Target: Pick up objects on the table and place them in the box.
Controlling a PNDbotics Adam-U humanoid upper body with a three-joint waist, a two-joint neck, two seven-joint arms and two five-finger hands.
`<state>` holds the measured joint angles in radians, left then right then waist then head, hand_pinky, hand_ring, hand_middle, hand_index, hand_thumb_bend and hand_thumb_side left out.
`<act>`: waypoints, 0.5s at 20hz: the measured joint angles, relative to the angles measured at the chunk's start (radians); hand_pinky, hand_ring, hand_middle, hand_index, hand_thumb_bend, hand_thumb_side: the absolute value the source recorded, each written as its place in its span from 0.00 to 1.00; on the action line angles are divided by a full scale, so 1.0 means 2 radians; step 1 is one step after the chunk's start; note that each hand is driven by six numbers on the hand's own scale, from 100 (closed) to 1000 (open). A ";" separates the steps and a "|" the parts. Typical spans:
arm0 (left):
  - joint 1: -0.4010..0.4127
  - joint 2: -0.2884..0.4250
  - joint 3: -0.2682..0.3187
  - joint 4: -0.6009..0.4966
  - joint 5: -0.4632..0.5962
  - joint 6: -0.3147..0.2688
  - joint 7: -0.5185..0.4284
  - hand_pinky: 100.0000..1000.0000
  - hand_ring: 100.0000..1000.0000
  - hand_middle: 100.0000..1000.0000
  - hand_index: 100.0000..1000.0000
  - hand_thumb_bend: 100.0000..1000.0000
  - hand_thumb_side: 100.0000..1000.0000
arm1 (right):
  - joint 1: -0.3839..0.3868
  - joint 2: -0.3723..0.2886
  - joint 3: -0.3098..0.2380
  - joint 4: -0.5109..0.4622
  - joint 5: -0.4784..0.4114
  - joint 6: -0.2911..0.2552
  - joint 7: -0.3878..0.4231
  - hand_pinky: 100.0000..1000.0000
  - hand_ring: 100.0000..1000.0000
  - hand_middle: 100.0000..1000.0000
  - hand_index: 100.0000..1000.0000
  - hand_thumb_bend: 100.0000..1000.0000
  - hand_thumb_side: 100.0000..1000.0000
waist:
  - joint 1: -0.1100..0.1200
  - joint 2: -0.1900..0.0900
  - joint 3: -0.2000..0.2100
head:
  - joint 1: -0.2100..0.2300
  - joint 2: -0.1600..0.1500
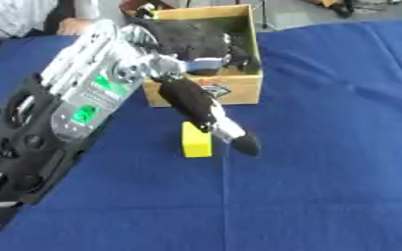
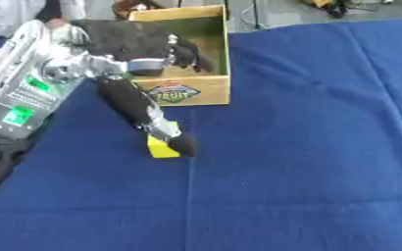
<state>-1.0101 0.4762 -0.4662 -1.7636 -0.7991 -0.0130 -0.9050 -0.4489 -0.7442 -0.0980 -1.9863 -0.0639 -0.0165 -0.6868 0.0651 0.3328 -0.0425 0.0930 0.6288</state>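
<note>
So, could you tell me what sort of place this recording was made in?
Probably a lab or demo room, not a home: a table under a blue cloth, a wooden box and a yellow block set out for the robot's left hand, with floor cables beyond.

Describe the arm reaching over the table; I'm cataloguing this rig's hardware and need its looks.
Only the left arm shows. Its forearm is a broad silver-grey metal housing bearing green stickers, joined below to a black section with round openings. At the wrist sits a silver joint with a blue-grey band. The left robot hand is black, with a long finger carrying a silver segment and a rounded black tip.
</note>
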 measured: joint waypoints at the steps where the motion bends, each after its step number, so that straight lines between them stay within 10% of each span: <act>1: 0.001 0.001 -0.003 0.002 -0.003 -0.004 0.000 0.66 0.76 0.76 0.94 0.92 1.00 | 0.000 0.000 0.000 0.000 0.000 0.000 0.000 0.62 0.66 0.48 0.69 0.00 0.88 | 0.000 0.000 0.000 | -0.001 0.000; 10: 0.020 0.011 -0.018 0.046 -0.036 -0.022 -0.001 0.65 0.76 0.76 0.95 0.74 0.91 | 0.000 0.000 0.000 0.000 0.000 0.000 0.000 0.62 0.66 0.47 0.69 0.00 0.88 | 0.000 0.000 0.000 | -0.003 0.000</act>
<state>-0.9694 0.4972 -0.5013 -1.6712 -0.8717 -0.0564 -0.9077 -0.4481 -0.7436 -0.0980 -1.9863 -0.0641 -0.0167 -0.6870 0.0646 0.3324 -0.0421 0.0880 0.6287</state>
